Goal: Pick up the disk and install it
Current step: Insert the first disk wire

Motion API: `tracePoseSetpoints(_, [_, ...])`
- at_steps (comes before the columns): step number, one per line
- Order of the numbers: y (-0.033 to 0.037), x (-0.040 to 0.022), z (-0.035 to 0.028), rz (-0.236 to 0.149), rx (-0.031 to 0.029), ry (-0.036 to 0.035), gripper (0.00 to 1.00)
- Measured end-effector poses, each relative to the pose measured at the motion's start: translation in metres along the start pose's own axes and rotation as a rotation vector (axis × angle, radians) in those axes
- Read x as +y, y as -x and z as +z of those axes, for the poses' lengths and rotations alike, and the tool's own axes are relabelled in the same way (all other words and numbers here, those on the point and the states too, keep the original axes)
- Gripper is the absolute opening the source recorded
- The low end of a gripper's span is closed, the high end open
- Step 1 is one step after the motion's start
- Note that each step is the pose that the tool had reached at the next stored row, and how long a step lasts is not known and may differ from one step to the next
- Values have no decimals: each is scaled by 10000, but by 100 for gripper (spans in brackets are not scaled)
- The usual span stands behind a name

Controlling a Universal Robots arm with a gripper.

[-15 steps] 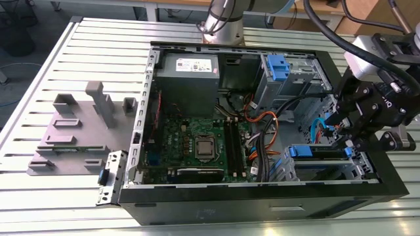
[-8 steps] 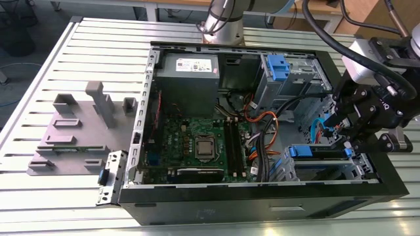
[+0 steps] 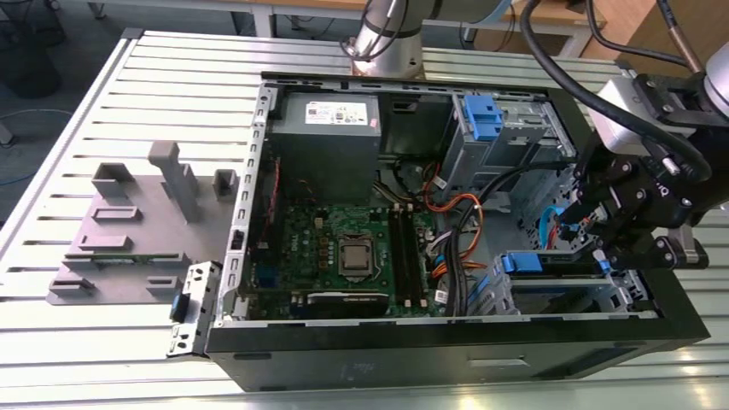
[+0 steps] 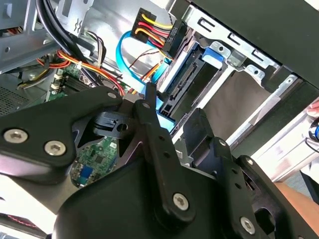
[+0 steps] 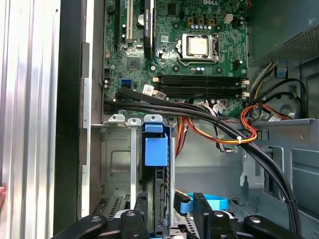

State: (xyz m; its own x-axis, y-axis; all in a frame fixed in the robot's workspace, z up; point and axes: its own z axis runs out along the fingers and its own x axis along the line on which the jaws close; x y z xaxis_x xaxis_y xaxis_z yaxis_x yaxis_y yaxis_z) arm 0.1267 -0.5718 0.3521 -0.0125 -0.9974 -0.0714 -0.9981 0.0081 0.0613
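Exterior view has the claw [image 3: 602, 252] hanging low inside the open computer case [image 3: 456, 363], and the disk [image 3: 531, 262] sits directly beneath it, standing on edge in the metal drive cage [image 3: 564, 299] with the blue end of its carrier to the left. In the first wrist view the disk runs straight out ahead of the claw, in line with it and close against its tip. The claw is part open and not clamped on the disk.

The main risk, as I judge it, is the wiring crowded round the claw. A light blue data cable [image 4: 122, 50] loops just behind it, a power plug [image 4: 172, 35] with red and yellow wires hangs just beyond the disk's connector edge, and thick black cables [image 5: 224, 130] cross the case near the claw. Any sideways drift could hook one of these and drag it. A second risk is the disk binding in the cage rails if it is pressed while slightly tilted, which would leave it only partly seated or strain its connector edge.
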Motion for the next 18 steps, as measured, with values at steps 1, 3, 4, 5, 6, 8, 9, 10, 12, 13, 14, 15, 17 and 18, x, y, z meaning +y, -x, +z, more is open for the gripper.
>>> tracePoseSetpoints(1, [0, 0, 0, 0, 1, 0, 49])
tracePoseSetpoints(3, [0, 0, 0, 0, 2, 0, 49])
tracePoseSetpoints(4, [0, 0, 0, 1, 1, 0, 49])
tracePoseSetpoints(5, [0, 0, 0, 0, 1, 0, 49])
tracePoseSetpoints(6, [0, 0, 1, 0, 1, 0, 49])
tracePoseSetpoints(8, [0, 0, 1, 0, 1, 0, 47])
tracePoseSetpoints(9, [0, 0, 1, 0, 0, 0, 41])
tracePoseSetpoints(10, [0, 0, 1, 0, 1, 0, 35])
tracePoseSetpoints(12, [0, 0, 1, 1, 0, 0, 29])
tracePoseSetpoints(13, [0, 0, 1, 0, 0, 0, 24])
tracePoseSetpoints(14, [0, 0, 1, 0, 1, 0, 18])
tracePoseSetpoints(15, [0, 0, 1, 0, 1, 0, 18])
tracePoseSetpoints(17, [0, 0, 2, 0, 0, 0, 16])
tracePoseSetpoints(18, [0, 0, 2, 0, 0, 0, 16])
